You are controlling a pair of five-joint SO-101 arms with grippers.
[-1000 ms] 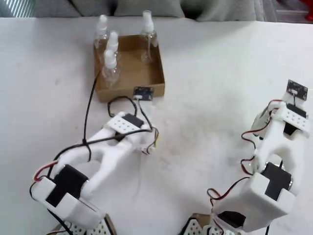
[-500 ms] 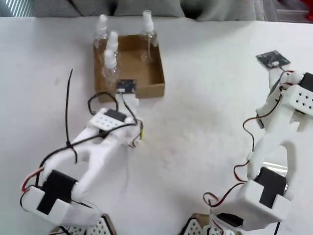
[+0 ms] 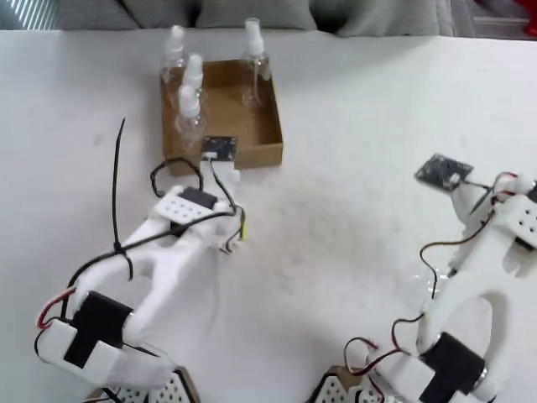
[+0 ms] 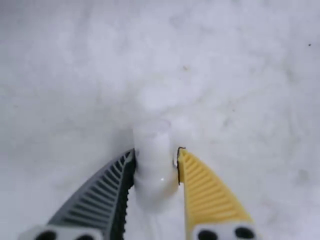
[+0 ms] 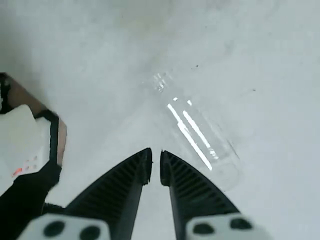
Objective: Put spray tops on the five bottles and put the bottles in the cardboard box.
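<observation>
A white spray top (image 4: 152, 145) is pinched between the grey and yellow fingers of my left gripper (image 4: 155, 161), low over the bare white table. In the high view the left arm (image 3: 180, 218) sits just in front of the cardboard box (image 3: 268, 151). One clear bottle (image 5: 200, 135) without a top lies on its side on the table. My right gripper (image 5: 155, 166) hovers beside it, shut with nothing between its black fingers. The right arm (image 3: 503, 235) stands at the table's right side. Several bottles with spray tops (image 3: 190, 113) stand in the box.
One capped bottle (image 3: 174, 49) stands at the box's far left corner. A white and black arm part (image 5: 27, 145) lies close beside the right gripper. Black cables (image 3: 117, 193) loop off the left arm. Open white table (image 3: 352, 168) stretches between the two arms.
The right arm has swung down and toward the table's middle. The left arm shifted left a second ago and has held still since.
</observation>
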